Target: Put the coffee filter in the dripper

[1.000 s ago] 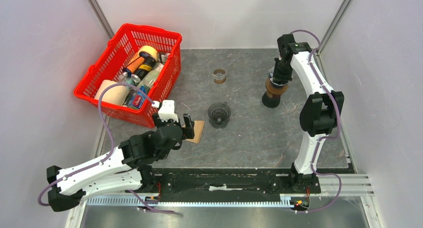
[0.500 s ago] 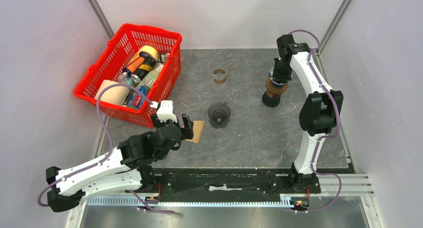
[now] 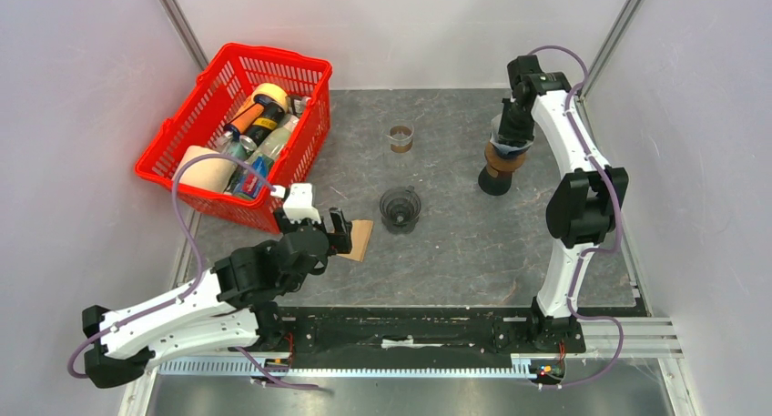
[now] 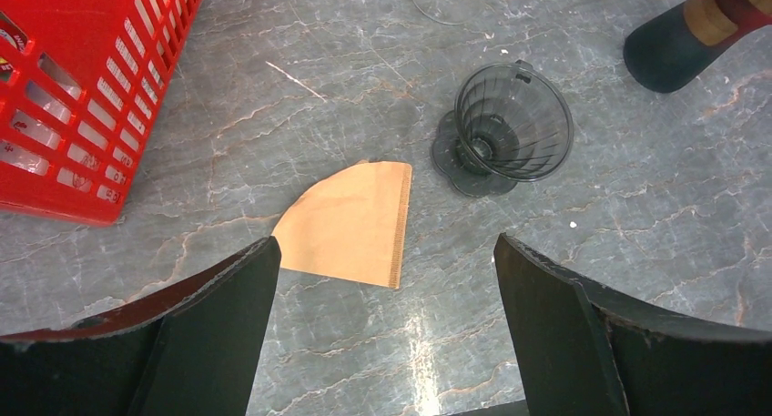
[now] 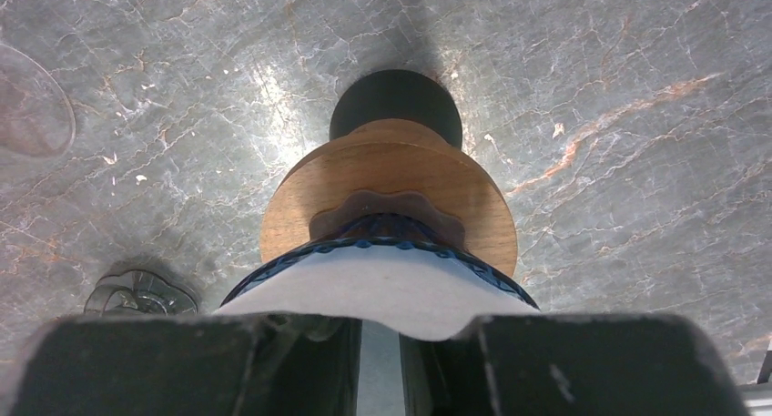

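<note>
A brown paper coffee filter [image 3: 360, 240] lies flat on the grey table, just left of a smoky clear dripper [image 3: 400, 208] that stands upright and empty. My left gripper [image 3: 318, 227] is open and hovers over the filter's near left edge; in the left wrist view the filter [image 4: 350, 225] lies between and ahead of the fingertips [image 4: 259, 261], with the dripper [image 4: 510, 125] beyond. My right gripper [image 3: 512, 125] is slightly open at a white filter [image 5: 391, 284] sitting in a blue dripper [image 5: 364, 245] on a wooden collar [image 5: 391, 170] with a dark base [image 3: 494, 181].
A red basket [image 3: 305, 147] with bottles and tape stands at the back left, close to my left arm; its wall shows in the left wrist view [image 4: 73, 88]. A small glass cup [image 3: 401, 138] stands behind the smoky dripper. Cage posts rise at the back corners.
My left gripper has barely moved over the brown filter. The right gripper has barely shifted at the white filter.
</note>
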`<state>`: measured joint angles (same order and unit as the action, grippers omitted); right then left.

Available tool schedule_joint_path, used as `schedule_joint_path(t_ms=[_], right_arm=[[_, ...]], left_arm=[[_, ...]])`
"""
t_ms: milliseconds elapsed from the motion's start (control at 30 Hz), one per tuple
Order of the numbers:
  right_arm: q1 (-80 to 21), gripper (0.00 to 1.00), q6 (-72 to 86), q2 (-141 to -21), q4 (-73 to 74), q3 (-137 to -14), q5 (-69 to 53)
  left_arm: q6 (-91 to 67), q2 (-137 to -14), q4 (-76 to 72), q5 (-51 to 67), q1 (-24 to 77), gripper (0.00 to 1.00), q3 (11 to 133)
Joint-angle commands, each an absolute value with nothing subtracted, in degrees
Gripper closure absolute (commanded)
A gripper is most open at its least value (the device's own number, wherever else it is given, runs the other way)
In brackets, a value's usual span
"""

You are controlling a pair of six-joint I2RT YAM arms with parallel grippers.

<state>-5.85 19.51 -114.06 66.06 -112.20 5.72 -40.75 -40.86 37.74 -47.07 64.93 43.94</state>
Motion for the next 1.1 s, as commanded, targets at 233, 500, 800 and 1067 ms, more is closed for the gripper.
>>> schedule_joint_path(t_ms=[233, 500, 800, 1067], right_arm=[[-5.83, 0.70, 19.90, -110.33, 68.74, -116.41, 8.54], [-5.82, 0.66, 19.55, -109.55, 69.13, -118.49, 8.78], [-5.50, 0.49, 17.88, -105.28, 66.73, -118.66, 8.73], [-5.09, 0.18, 13.54, -97.81, 56.16, -110.03, 6.33]], left_arm=[[-43.64, -38.00, 37.79, -49.57, 64.52, 0.05, 43.51], [-43.68, -38.06, 37.79, -49.47, 64.54, 0.05, 43.77], [-43.42, -38.29, 37.76, -49.03, 64.57, 0.05, 43.79], [-43.67, -38.43, 37.79, -49.07, 64.58, 0.05, 43.59]])
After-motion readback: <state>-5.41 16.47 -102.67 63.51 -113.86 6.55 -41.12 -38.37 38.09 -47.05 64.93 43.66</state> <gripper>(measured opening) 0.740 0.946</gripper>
